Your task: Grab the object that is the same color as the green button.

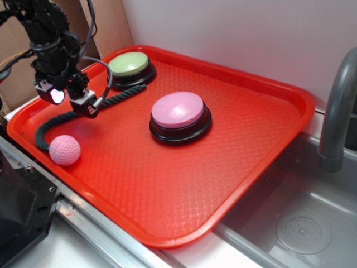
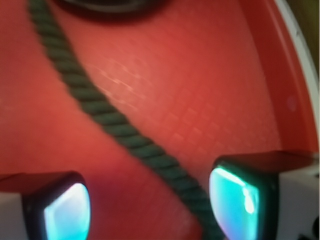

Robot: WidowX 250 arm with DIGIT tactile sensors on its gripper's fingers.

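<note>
A dark green twisted rope (image 1: 119, 98) lies on the red tray (image 1: 234, 95), curving from beside the green button (image 1: 129, 64) down to the pink ball. My gripper (image 1: 70, 99) hovers over the rope's middle stretch, open, one finger on each side. In the wrist view the rope (image 2: 105, 117) runs diagonally between the two lit pads (image 2: 67, 212) and passes close to the right one. Nothing is held.
A large pink domed button (image 1: 179, 111) sits mid-tray. A pink textured ball (image 1: 64, 149) rests by the rope's near end. A grey sink (image 1: 301, 223) and faucet (image 1: 337, 106) stand to the right. The tray rim (image 2: 295, 85) is close on one side.
</note>
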